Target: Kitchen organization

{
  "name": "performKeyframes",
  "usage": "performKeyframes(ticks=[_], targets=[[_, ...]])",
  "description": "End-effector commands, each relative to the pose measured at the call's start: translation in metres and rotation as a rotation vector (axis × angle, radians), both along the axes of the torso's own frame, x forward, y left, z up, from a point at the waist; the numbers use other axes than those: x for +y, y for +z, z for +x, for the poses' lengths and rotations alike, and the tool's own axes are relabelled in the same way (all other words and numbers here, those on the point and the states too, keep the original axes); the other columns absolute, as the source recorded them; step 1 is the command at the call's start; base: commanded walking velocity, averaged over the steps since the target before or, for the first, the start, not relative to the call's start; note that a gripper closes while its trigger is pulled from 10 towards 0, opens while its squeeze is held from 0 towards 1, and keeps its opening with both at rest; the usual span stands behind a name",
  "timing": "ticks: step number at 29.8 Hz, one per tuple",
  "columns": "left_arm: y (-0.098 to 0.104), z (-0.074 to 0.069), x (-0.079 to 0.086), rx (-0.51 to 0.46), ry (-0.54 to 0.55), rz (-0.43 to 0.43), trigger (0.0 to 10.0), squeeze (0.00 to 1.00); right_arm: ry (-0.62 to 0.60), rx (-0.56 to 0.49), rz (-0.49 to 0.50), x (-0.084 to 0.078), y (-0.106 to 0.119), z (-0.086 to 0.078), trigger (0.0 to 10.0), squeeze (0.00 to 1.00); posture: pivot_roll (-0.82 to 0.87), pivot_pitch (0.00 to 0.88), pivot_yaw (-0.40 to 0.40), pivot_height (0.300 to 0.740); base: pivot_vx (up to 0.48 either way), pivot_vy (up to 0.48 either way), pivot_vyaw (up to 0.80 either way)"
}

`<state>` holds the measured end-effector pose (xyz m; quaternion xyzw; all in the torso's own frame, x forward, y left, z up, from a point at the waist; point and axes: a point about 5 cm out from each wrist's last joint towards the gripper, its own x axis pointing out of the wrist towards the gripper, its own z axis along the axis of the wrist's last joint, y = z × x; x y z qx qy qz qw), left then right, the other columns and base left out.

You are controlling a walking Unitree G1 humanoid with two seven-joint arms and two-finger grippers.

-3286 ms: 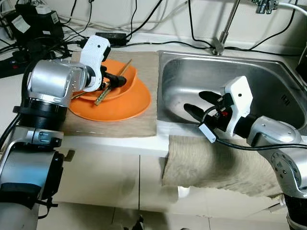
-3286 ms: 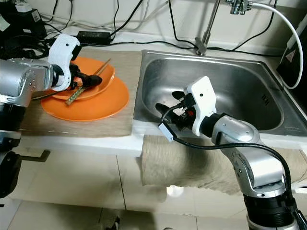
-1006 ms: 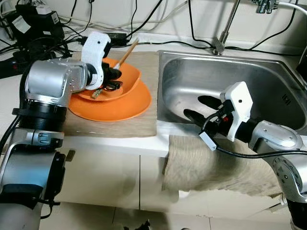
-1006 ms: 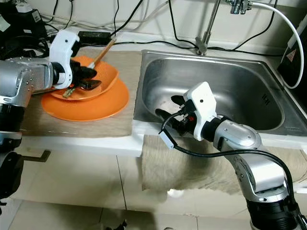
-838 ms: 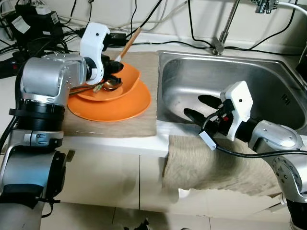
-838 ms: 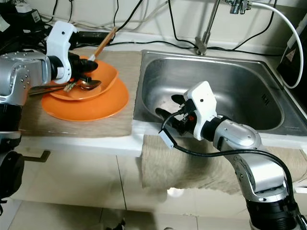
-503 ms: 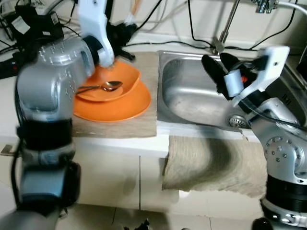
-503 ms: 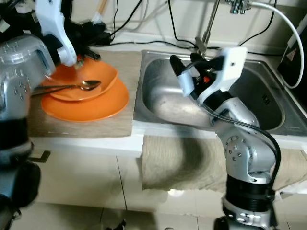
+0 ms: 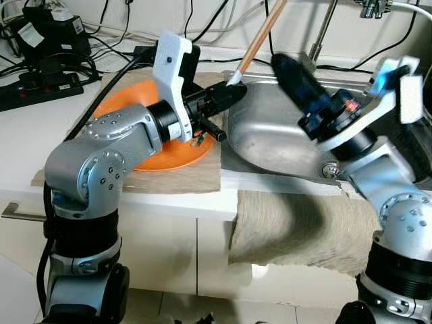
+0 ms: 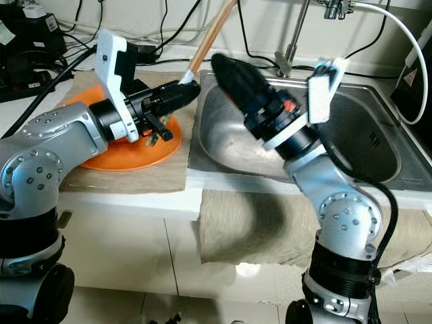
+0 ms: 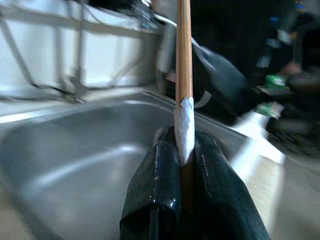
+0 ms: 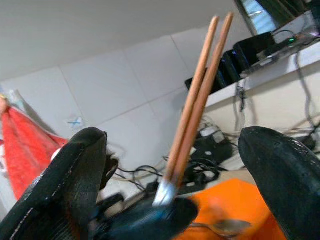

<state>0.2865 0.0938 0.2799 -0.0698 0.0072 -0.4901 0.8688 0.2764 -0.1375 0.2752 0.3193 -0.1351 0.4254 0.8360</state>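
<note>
A beige cloth (image 9: 304,229) hangs over the front edge of the counter (image 9: 20,155), below the sink's front rim. On the counter's top, a second beige mat (image 9: 182,172) lies left of the sink, and on it sits an orange plate (image 9: 172,152), near the mat's edge beside the sink. The lower ends of the chopsticks held by the left tool stick out below it, above the plate's sink-side rim.

The left tool (image 9: 233,93) reaches across above the plate to the sink's left rim, its black fingers (image 11: 162,180) clenched on a pair of wooden chopsticks (image 9: 260,37). The left wrist view has the sticks pinched between the two pads, with a white band (image 11: 184,127) around them just above the grip. The chopsticks slant up and away from the tool, their free ends pointing toward the back wall.

The right tool (image 10: 236,77) hangs raised over the steel sink (image 10: 351,135), just beside the chopsticks, blurred in the head views. Its own wrist view has its two black fingers (image 12: 80,185) spread wide apart, released, with the chopsticks standing in the gap between them and touching neither.

At the back edge of the counter, black cables (image 9: 202,27) and a power strip (image 9: 40,86) lie along the wall, and the tap's stem (image 9: 317,40) rises behind the sink.
</note>
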Motion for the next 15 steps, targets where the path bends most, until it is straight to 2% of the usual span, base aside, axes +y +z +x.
performKeyframes(ticks=[1, 8, 9, 10, 11, 15], targets=[[-0.002, -0.008, -0.003, 0.031, -0.089, -0.009, 10.0, 0.00, 0.004, 0.007, 0.002, -0.001, 0.002, -0.001, 10.0, 0.00, -0.03, 0.000, -0.029, 0.740, 0.000, 0.000, 0.00], [-0.010, -0.021, -0.007, 0.070, -0.185, 0.012, 10.0, 0.00, 0.020, 0.024, 0.017, -0.001, 0.003, -0.002, 10.0, 0.00, -0.03, 0.000, -0.026, 0.740, 0.000, 0.000, 0.00], [-0.010, -0.021, -0.007, 0.072, -0.188, 0.014, 10.0, 0.00, 0.029, 0.024, 0.022, -0.001, 0.004, -0.003, 7.0, 0.00, -0.03, 0.000, -0.025, 0.740, 0.000, 0.000, 0.00], [-0.011, -0.021, -0.007, 0.075, -0.186, 0.015, 10.0, 0.00, 0.037, 0.025, 0.029, -0.001, 0.004, -0.003, 1.3, 0.00, -0.03, 0.000, -0.025, 0.740, 0.000, 0.000, 0.00], [-0.011, -0.021, -0.006, 0.076, -0.182, 0.018, 10.0, 0.00, 0.044, 0.025, 0.036, -0.001, 0.005, -0.004, 0.0, 0.00, -0.03, 0.000, -0.026, 0.740, 0.000, 0.000, 0.00], [-0.011, -0.020, -0.005, 0.079, -0.178, 0.021, 10.0, 0.00, 0.055, 0.023, 0.044, -0.001, 0.005, -0.005, 0.0, 0.00, -0.03, 0.000, -0.025, 0.740, 0.000, 0.000, 0.00]])
